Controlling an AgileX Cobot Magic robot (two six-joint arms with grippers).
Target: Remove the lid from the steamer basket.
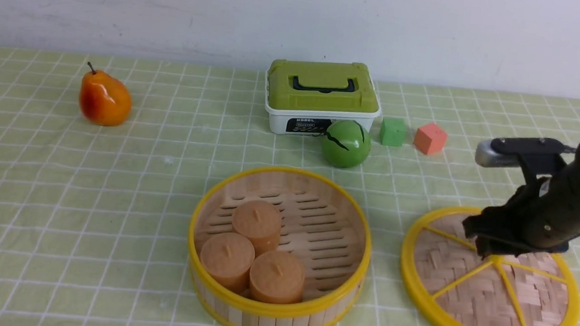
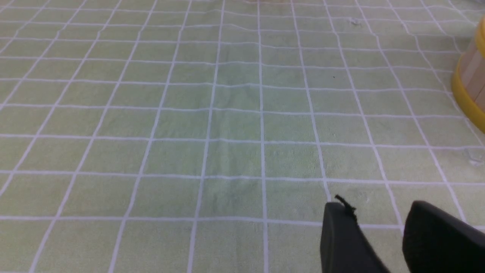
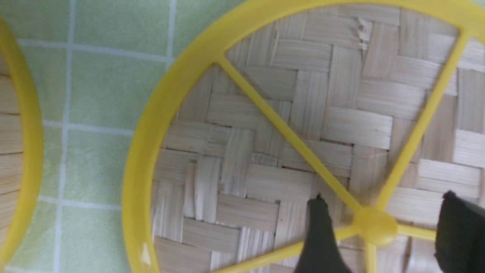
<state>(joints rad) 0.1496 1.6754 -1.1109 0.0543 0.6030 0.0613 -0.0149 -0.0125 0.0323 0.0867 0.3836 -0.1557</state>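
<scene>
The steamer basket (image 1: pixel 278 256) stands open at the front centre with three orange-brown cylinders (image 1: pixel 255 257) inside. The lid (image 1: pixel 489 290) lies flat on the cloth to the basket's right. My right gripper (image 1: pixel 492 249) hangs over the lid's centre. In the right wrist view the lid (image 3: pixel 288 144) fills the picture, and the gripper (image 3: pixel 379 201) is open with its fingers on either side of the yellow knob (image 3: pixel 375 225), apart from it. My left gripper (image 2: pixel 379 208) shows only in its wrist view, open and empty above bare cloth, with the basket's wall (image 2: pixel 471 83) at the frame's edge.
At the back stand a white box with a green lid (image 1: pixel 322 98), a green ball (image 1: pixel 346 143), a green cube (image 1: pixel 393 131) and an orange cube (image 1: pixel 430 138). An orange pear (image 1: pixel 105 98) sits far left. A green checked cloth (image 1: pixel 108 194) covers the table.
</scene>
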